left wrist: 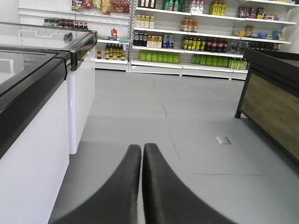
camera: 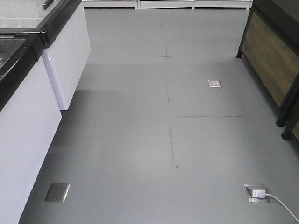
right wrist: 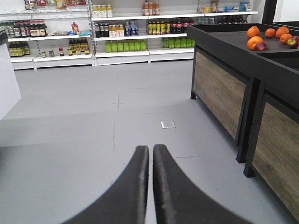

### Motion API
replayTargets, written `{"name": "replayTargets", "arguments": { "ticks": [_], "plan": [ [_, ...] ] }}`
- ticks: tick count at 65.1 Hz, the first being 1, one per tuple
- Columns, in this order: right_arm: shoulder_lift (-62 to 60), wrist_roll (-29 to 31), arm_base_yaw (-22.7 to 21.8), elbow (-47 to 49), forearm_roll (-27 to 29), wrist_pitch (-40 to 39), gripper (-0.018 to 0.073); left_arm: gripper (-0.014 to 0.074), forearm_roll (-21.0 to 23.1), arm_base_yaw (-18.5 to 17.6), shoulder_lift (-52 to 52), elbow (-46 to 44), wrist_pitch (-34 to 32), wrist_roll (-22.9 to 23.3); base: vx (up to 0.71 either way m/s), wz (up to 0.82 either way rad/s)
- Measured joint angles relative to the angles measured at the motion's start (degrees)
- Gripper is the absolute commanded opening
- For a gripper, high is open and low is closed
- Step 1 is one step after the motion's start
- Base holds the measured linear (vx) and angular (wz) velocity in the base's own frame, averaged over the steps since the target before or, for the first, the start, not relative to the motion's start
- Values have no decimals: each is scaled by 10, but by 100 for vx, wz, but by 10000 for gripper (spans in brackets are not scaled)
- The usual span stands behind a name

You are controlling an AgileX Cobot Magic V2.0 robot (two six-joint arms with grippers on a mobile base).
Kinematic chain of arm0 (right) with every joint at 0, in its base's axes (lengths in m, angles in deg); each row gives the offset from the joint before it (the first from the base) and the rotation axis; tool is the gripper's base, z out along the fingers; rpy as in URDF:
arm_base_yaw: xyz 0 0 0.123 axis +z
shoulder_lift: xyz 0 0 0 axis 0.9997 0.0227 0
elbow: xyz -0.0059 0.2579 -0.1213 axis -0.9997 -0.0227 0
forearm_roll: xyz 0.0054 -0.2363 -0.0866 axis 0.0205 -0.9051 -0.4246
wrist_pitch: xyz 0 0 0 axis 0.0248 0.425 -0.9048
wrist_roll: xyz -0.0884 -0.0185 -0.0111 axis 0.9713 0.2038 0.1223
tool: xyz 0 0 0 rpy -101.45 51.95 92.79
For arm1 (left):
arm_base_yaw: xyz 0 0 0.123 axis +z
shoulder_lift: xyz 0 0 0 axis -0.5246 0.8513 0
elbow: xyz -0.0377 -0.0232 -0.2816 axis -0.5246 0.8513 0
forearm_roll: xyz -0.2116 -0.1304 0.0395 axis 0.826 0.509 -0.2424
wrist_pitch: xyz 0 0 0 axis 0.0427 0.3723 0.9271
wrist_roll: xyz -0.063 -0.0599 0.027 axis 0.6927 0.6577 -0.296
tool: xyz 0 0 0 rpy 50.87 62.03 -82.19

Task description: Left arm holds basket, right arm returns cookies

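The basket and the cookies are out of view in every frame. In the left wrist view my left gripper [left wrist: 142,147] is shut, its two black fingers pressed together with nothing between them, pointing down a grey shop aisle. My right gripper [right wrist: 151,148] is shut too, empty, with only a thin slit between its black fingers, held over the floor. Neither arm shows in the front view.
White chest freezers with black rims [camera: 28,84] [left wrist: 51,70] line the left side. A dark wooden produce stand [right wrist: 243,79] [camera: 273,60] holding oranges [right wrist: 254,41] runs along the right. Stocked drink shelves [left wrist: 187,44] close the aisle's far end. A floor socket with a white plug [camera: 257,192] lies near right.
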Motion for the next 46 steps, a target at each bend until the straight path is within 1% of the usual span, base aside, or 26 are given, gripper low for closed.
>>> {"name": "replayTargets", "arguments": {
  "ticks": [11,23,32,39,46],
  "plan": [
    [0,0,0,0,0,0,-6,-6,0,0,0,0,-2,0,0,0],
    [0,0,0,0,0,0,-6,-6,33,0,0,0,-14,1,0,0],
    [0,0,0,0,0,0,-6,-6,41,0,0,0,-28,1,0,0],
    [0,0,0,0,0,0,-6,-6,46,0,0,0,-67,2,0,0],
    [0,0,0,0,0,0,-6,-6,62,0,0,0,-138,11,0,0]
  ]
}}
